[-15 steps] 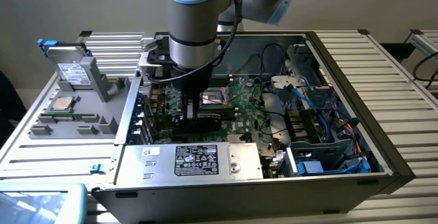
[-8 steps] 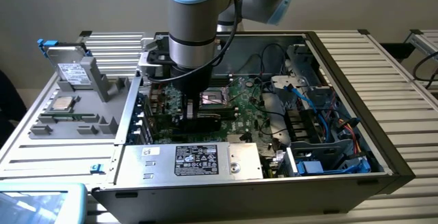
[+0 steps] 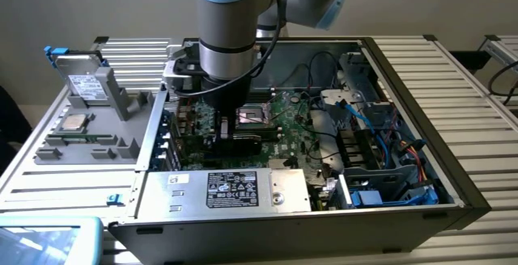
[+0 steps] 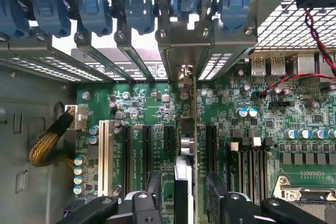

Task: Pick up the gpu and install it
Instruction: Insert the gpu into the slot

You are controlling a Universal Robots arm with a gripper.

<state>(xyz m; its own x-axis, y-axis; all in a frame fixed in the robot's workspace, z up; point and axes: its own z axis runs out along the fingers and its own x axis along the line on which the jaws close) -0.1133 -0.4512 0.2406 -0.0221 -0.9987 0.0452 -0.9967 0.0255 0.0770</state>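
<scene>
Part open around the gpu (image 4: 185, 182), the claw (image 4: 184, 195) hangs low inside an open computer case (image 3: 453, 186), its two padded fingers (image 4: 216, 190) standing clear of the card's flat faces on either side. In the wrist view the card stands on edge, seen end-on, with its silver bracket (image 4: 185, 74) reaching toward the row of rear slot covers with blue clips (image 4: 139, 9). The card sits over the motherboard (image 4: 252, 129), among the black expansion slots (image 4: 127, 150) beside a white slot (image 4: 103, 153); whether its lower edge is already seated in a slot cannot be told.

To do this step well, my judgement is that the card should stay upright and parallel to the slots, the bracket lined up with the open gap at the rear wall, and any pressure be straight down and even.

In the exterior view the arm (image 3: 230, 40) comes down near the case's far left corner. The case lies on a slatted metal bench (image 3: 477, 71), with a silver power supply (image 3: 222, 189) along its near edge and blue cables (image 3: 380, 131) toward its right side. A grey parts holder (image 3: 89, 125) stands on the bench just outside the case's left wall.
</scene>
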